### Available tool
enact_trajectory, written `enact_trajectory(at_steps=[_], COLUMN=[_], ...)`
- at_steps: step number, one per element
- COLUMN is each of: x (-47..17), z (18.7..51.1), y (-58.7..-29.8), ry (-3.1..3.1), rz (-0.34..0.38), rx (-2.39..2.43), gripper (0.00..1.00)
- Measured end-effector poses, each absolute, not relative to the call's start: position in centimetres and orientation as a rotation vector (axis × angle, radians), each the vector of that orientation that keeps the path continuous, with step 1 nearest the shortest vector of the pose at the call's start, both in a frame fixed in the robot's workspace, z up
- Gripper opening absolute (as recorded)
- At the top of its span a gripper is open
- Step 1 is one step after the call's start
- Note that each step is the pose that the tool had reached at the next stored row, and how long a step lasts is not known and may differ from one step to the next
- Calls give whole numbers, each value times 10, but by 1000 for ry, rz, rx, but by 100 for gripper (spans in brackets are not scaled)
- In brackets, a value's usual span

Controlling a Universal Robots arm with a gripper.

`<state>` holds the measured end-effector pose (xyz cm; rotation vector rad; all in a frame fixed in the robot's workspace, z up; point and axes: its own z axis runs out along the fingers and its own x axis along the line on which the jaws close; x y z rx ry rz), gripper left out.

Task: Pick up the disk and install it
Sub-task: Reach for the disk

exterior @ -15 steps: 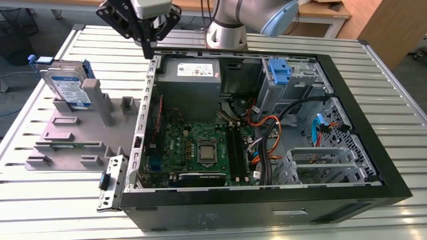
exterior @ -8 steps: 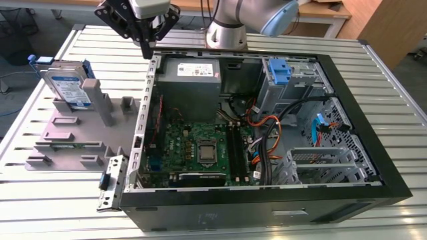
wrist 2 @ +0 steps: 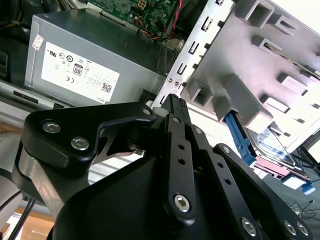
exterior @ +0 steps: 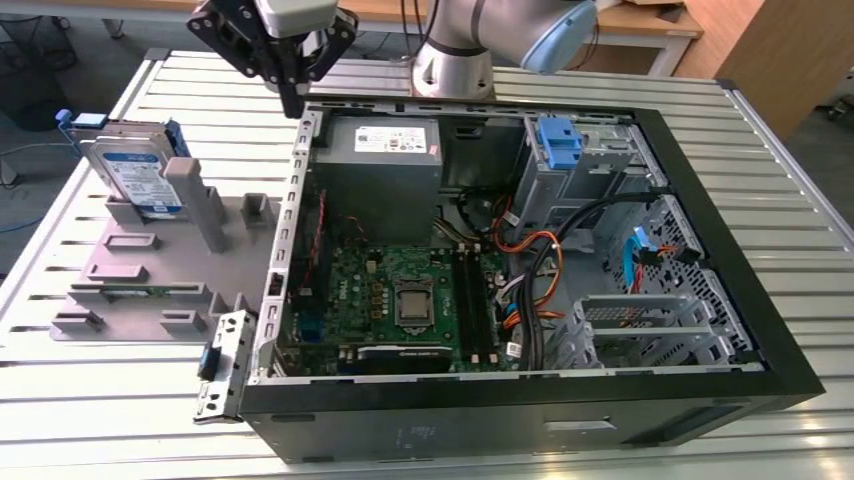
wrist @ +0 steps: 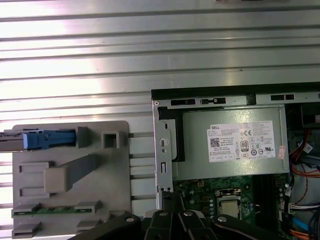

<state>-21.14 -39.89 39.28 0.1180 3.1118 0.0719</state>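
Ribbed metal bench (exterior: 107, 400) | disk (exterior: 134, 172) stands upright in grey fixture (exterior: 134, 270) slot, edges presumably free for grasping | gripper (exterior: 291, 100) hovers over computer case (exterior: 787, 380) corner, fingers (exterior: 290, 92) pressed together, empty, clear of disk

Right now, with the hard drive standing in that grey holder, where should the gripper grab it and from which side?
Probably best to take the hard drive by its upper half, pinching across its two flat faces and coming down from above. It stands upright on edge in a slot of the grey holder, so its bottom is boxed in while its top edge is free.
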Motion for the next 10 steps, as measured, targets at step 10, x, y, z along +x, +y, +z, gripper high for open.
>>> enact_trajectory(at_steps=[10], x=[-212], z=[393], y=[-399], ry=[3112], rz=[72], rx=[118], gripper=[11])
